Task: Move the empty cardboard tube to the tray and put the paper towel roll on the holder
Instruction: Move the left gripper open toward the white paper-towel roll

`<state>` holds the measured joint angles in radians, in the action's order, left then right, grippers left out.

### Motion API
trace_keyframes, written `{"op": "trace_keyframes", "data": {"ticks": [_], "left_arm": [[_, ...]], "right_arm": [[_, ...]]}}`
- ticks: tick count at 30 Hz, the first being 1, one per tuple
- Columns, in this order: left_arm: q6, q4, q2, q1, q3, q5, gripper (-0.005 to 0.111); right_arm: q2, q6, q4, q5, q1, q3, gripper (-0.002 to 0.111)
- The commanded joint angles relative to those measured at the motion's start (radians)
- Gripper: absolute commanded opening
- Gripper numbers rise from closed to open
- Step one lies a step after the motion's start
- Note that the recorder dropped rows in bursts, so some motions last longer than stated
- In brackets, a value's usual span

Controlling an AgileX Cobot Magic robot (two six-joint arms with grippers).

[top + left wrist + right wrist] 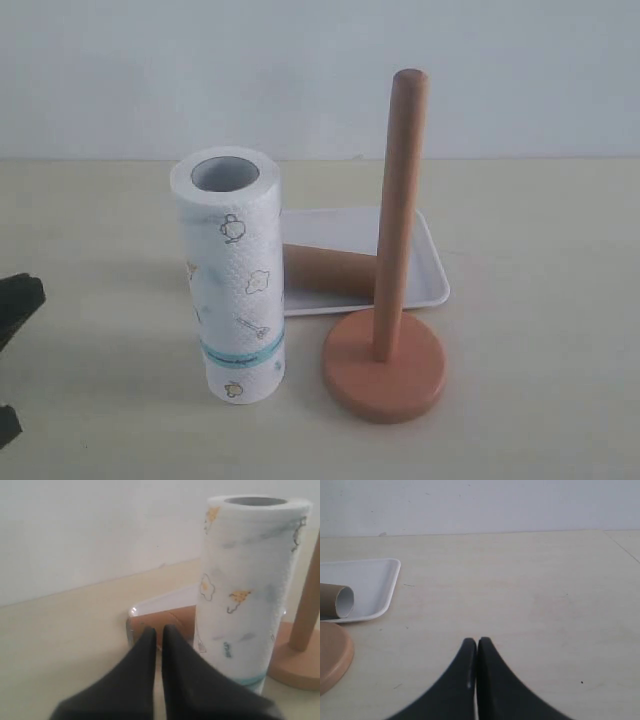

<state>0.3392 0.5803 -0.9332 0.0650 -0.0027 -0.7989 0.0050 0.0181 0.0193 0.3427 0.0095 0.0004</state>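
The paper towel roll (236, 275) stands upright on the table, teal band low, left of the wooden holder (390, 300). The holder's pole is bare. The brown cardboard tube (325, 268) lies in the white tray (425, 262) behind them, also seen in the right wrist view as the tube (332, 601) in the tray (370, 577). My left gripper (158, 631) is shut and empty, short of the roll (245, 590) and the tube (170, 617). At the exterior view's left edge black parts of the left gripper (15, 300) show. My right gripper (476, 642) is shut over bare table.
The holder's round base (332, 655) sits near the tray's corner in the right wrist view. A pale wall runs behind the beige table (540, 220).
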Motion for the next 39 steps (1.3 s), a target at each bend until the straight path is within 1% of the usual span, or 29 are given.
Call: {"op": "trace_keyframes", "data": {"ticks": [1,4,10,13,15,17,19,20,23,25,26,37,39], "left_arm": [[0.059,0.130,-0.031,-0.003,0.003,-0.013,0.004],[0.061,0.130,-0.101,-0.003,0.003,-0.124,0.004],[0.066,0.154,-0.206,-0.003,0.003,-0.173,0.004],[0.066,0.177,-0.239,-0.003,0.003,-0.228,0.004],[0.066,0.180,-0.254,-0.003,0.003,-0.268,0.011],[0.066,0.180,-0.264,-0.003,0.003,-0.302,0.025],[0.082,0.180,-0.266,-0.003,0.003,-0.327,0.045],[0.084,0.180,-0.266,-0.003,0.003,-0.335,0.062],[0.096,0.168,-0.266,-0.003,0.003,-0.362,0.094],[0.111,0.171,-0.266,-0.003,0.003,-0.391,0.106],[0.116,0.173,-0.266,-0.003,0.003,-0.414,0.110],[0.116,0.180,-0.266,-0.003,0.003,-0.422,0.110],[0.091,0.180,-0.266,-0.003,0.003,-0.422,0.110]], "right_arm": [[-0.005,0.003,-0.005,-0.012,0.001,0.000,0.000],[-0.005,0.003,-0.005,-0.012,0.001,0.000,0.000],[-0.005,0.003,-0.005,-0.012,0.001,0.000,0.000],[-0.005,0.003,-0.005,-0.012,0.001,0.000,0.000],[-0.005,0.003,-0.005,-0.012,0.001,0.000,0.000],[-0.005,0.003,-0.005,-0.012,0.001,0.000,0.000],[-0.005,0.003,-0.005,-0.012,0.001,0.000,0.000],[-0.005,0.003,-0.005,-0.012,0.001,0.000,0.000],[-0.005,0.003,-0.005,-0.012,0.001,0.000,0.000],[-0.005,0.003,-0.005,-0.012,0.001,0.000,0.000],[-0.005,0.003,-0.005,-0.012,0.001,0.000,0.000],[-0.005,0.003,-0.005,-0.012,0.001,0.000,0.000],[-0.005,0.003,-0.005,-0.012,0.001,0.000,0.000]]}}
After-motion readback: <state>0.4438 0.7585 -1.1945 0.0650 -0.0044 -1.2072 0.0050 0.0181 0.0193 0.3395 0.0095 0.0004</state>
